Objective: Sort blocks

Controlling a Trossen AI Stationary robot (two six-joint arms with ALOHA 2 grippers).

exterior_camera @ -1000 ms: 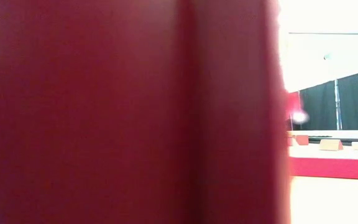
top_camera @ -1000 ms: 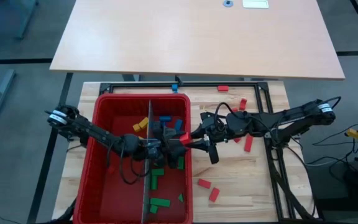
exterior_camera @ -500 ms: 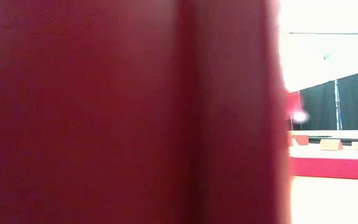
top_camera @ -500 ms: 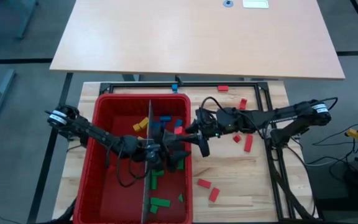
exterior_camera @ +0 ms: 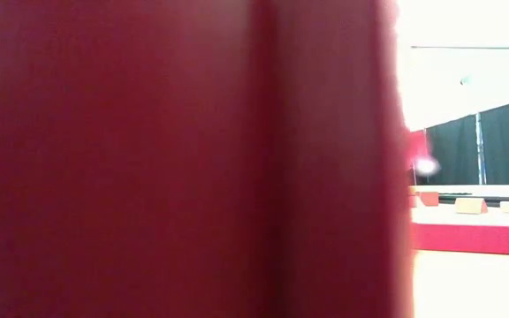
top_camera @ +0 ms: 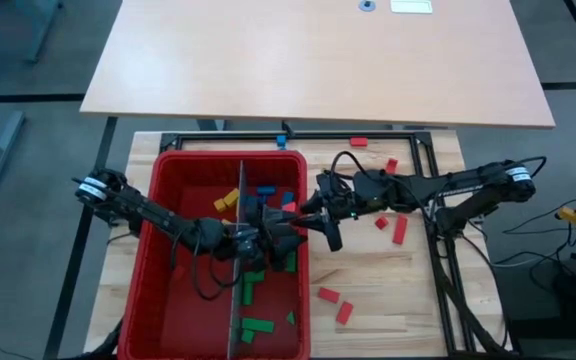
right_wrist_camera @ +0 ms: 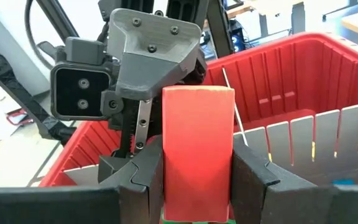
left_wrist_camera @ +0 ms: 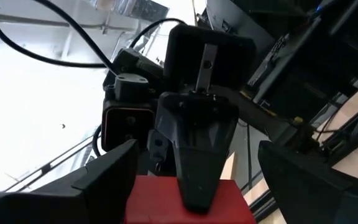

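The right gripper (right_wrist_camera: 197, 186) is clamped on a red block (right_wrist_camera: 197, 149), one finger on each long side, block upright between them. The left gripper (top_camera: 271, 240) faces it nose to nose. In the left wrist view its own fingers (left_wrist_camera: 107, 180) stand spread wide, one on each side of the block, with no contact that I can see.

Location of the block: above the right-hand compartment of the red bin (top_camera: 163, 290), just inside its right wall, on the right of the grey divider panel (top_camera: 238, 300).

Change noted: one second ago the right gripper sat slightly nearer the table side of the bin wall. It has since moved in over the rim towards the left gripper and now holds almost steady. I read this as a hand-over being lined up; the transfer is not yet made.

State of the sort: green blocks (top_camera: 258, 325) lie at the near end of the right compartment, with blue (top_camera: 266, 190) ones at the far end and yellow ones in the left compartment. Loose red blocks (top_camera: 328, 295) are on the wooden table (top_camera: 388, 300), so much work is left.

The low view is blocked by the bin wall.
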